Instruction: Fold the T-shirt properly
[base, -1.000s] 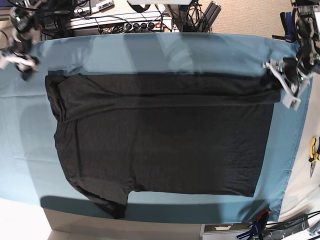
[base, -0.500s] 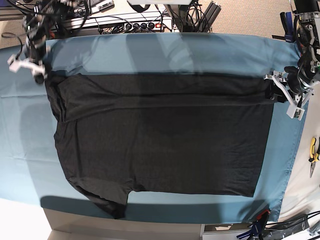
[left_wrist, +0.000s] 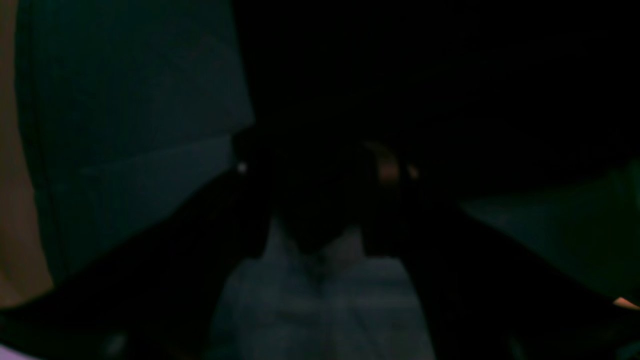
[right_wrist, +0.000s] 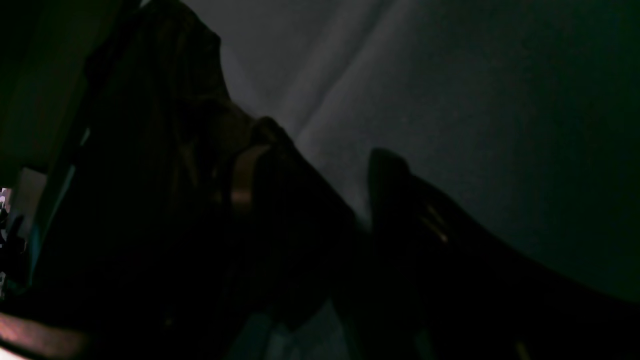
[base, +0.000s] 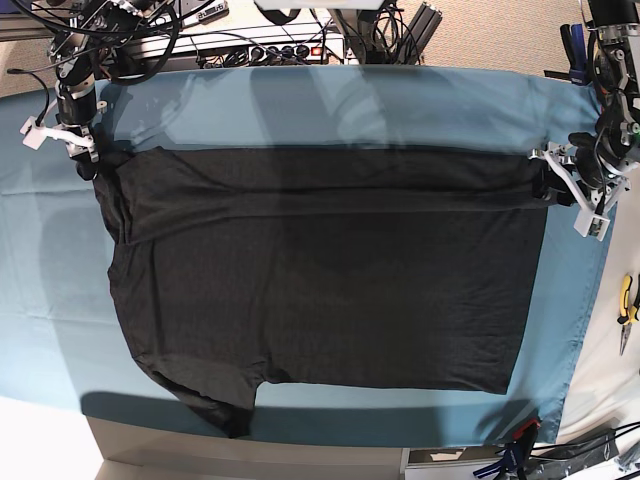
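One teal table cloth (base: 330, 100) covers the worktop nearly edge to edge. On it lies 1 T-shirt (base: 320, 280), dark charcoal, plain side up, spread flat across the cloth's middle; its far long edge is folded over toward the centre in a band, w/ one sleeve sticking out toward the near-left corner. 2 arms, 1 gripper each. Left gripper (base: 575, 195) sits at the shirt's far-right corner by the cloth's right edge, white jaws apart and straddling the folded hem; can't tell if fabric is actually pinched. Right gripper (base: 62, 140) is at the shirt's far-left corner near the cloth's left edge, jaws spread, tips at the fabric edge; no grasp visible. Both wrist views v. dark: left shows dark fabric against teal cloth, right shows 2 dark fingers (right_wrist: 400, 195) over grey-looking cloth. 1 yellow-handled pliers (base: 626, 310) off the cloth at the worktop's right edge. 1 red-and-black clamp (base: 520, 435) at the near-right corner.
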